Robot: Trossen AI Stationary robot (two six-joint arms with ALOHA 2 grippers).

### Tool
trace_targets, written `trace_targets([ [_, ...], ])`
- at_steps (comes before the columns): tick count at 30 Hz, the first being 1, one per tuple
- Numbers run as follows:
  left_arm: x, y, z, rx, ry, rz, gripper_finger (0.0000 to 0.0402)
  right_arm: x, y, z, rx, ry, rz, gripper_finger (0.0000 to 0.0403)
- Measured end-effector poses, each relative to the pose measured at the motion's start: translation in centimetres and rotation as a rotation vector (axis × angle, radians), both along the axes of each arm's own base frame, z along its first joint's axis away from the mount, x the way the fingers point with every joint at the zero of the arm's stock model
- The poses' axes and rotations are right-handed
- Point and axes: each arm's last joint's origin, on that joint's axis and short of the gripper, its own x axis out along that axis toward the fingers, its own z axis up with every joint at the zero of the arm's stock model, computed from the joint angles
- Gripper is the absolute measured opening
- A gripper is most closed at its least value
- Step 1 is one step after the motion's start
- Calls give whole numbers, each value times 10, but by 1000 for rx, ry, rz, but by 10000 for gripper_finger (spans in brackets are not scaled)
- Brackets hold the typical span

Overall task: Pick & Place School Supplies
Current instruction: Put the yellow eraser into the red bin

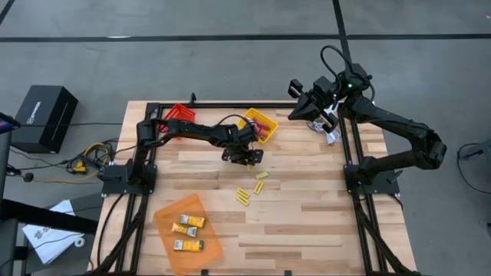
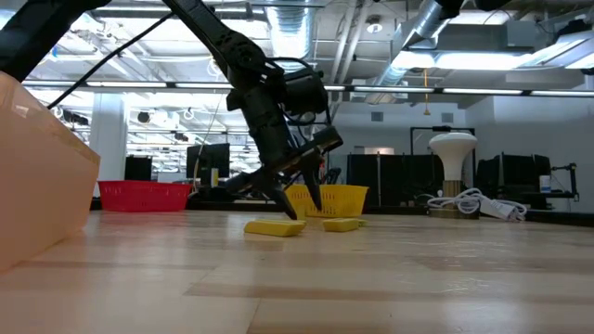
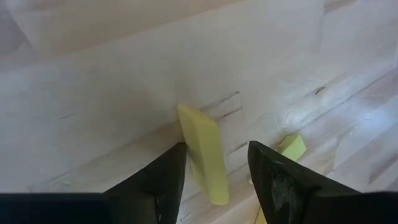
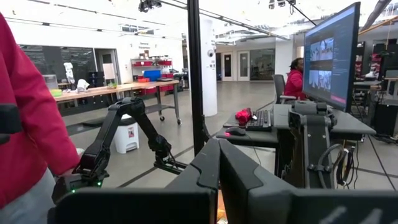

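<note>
yellow stick: flat, oblong, plain, seen lying on tabletop | L gripper: fingers apart, stick straddled | R gripper: fingers together

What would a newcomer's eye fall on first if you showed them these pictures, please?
Most likely the left end effector reaching to mid-table, its fingers open on either side of a yellow stick lying on the wood. Next, the orange tray near the front left corner, holding three yellow-and-white packs. The right end effector waits shut, raised at the back right corner.
</note>
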Motion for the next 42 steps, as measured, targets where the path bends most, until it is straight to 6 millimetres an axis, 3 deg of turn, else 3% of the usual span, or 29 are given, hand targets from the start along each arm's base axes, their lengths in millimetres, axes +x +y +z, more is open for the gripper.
trace_targets([
  [4, -1, 2, -2, 14, 9, -19, 132, 0, 0, 0, 0, 0, 0, 0],
  [9, -2, 1, -13, -18, 38, -53, 30, 1, -1, -1, 3, 3, -1, 0],
  [13, -1, 0, -14, -2, 39, -53, 27, 2, -1, -1, 4, 4, -1, 0],
  [18, -3, 2, 2, 47, -11, -49, 27, 2, -2, -2, 5, 7, -4, 0],
  [20, -3, 2, 15, 99, -41, -54, 27, 1, -3, -2, 7, 7, -8, 0],
  [24, -6, -5, 59, 173, -168, -82, 27, 0, -5, -2, 7, 7, -18, 0],
  [31, -26, -30, 129, 339, -312, -123, 27, -1, -6, -1, -4, -8, -21, 0],
  [37, -58, -27, 152, 488, -174, -88, 26, -1, -6, 0, 5, -19, -45, 0],
  [42, -82, 2, 154, 583, -8, -67, 26, 0, -7, 1, 23, -21, -74, 0],
])
